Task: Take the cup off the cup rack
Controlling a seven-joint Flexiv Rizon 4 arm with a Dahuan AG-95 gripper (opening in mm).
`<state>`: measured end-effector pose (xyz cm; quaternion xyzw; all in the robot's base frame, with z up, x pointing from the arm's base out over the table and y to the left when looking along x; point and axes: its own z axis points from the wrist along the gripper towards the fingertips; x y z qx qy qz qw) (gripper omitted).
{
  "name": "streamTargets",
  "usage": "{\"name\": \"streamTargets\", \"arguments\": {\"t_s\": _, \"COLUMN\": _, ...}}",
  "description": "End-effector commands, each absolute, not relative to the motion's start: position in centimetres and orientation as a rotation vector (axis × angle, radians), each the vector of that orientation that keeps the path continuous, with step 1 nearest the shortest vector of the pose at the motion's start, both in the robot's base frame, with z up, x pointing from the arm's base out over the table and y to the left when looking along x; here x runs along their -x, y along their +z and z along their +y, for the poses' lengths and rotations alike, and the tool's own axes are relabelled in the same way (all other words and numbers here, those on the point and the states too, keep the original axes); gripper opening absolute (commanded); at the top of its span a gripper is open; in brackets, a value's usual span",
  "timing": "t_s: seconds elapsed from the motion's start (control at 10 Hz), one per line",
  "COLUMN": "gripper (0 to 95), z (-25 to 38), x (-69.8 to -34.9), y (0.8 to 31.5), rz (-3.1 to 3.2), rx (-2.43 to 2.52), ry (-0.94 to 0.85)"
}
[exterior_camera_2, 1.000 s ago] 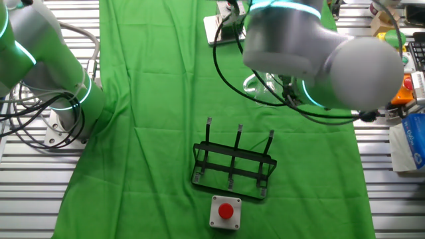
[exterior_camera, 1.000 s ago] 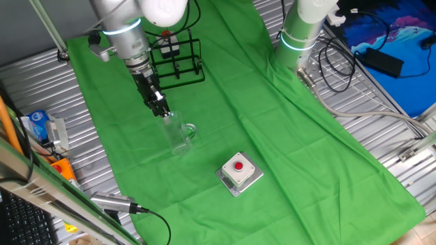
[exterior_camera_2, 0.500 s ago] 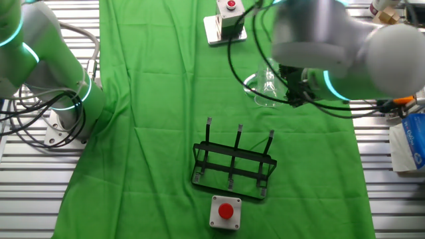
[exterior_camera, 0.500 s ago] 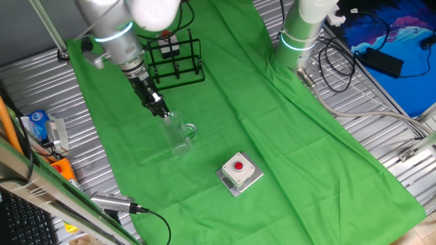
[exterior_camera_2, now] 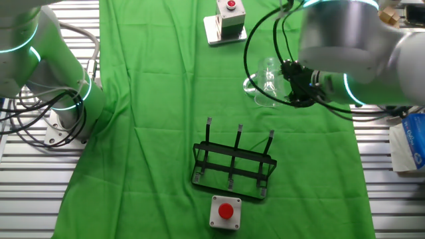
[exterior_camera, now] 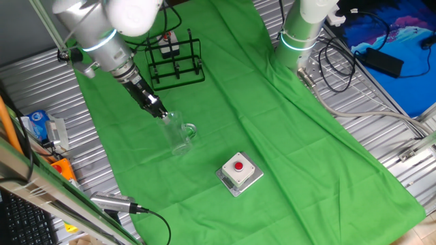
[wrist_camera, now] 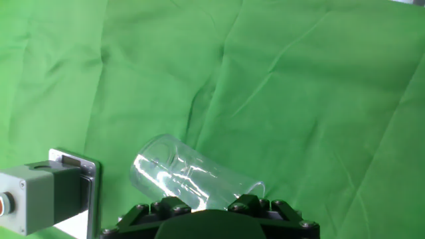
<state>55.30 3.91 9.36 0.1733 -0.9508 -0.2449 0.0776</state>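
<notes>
Gripper [exterior_camera: 162,114] clamped on cup [exterior_camera: 179,133] rim | cup rack [exterior_camera: 175,60] well apart, empty

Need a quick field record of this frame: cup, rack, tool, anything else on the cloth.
cup: clear glass mug, off the rack, on the green cloth; tilted in the hand view
cup rack: black wire rack, no cup on it, well apart from the mug
tool: at the mug's rim; fingers visible in the hand view, grip state unclear
button boxes: one grey box with red button near the mug, another beside the rack
task state: cup already off the rack
</notes>
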Motion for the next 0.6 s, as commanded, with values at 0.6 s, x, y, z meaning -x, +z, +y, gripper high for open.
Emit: {"name": "streamTargets", "arguments": {"t_s": 0.6, "gripper": 57.0, "z": 3.87, "x": -55.16, "y": 9.29, "rz": -2.895, "rx": -0.311, "ry": -0.857}}
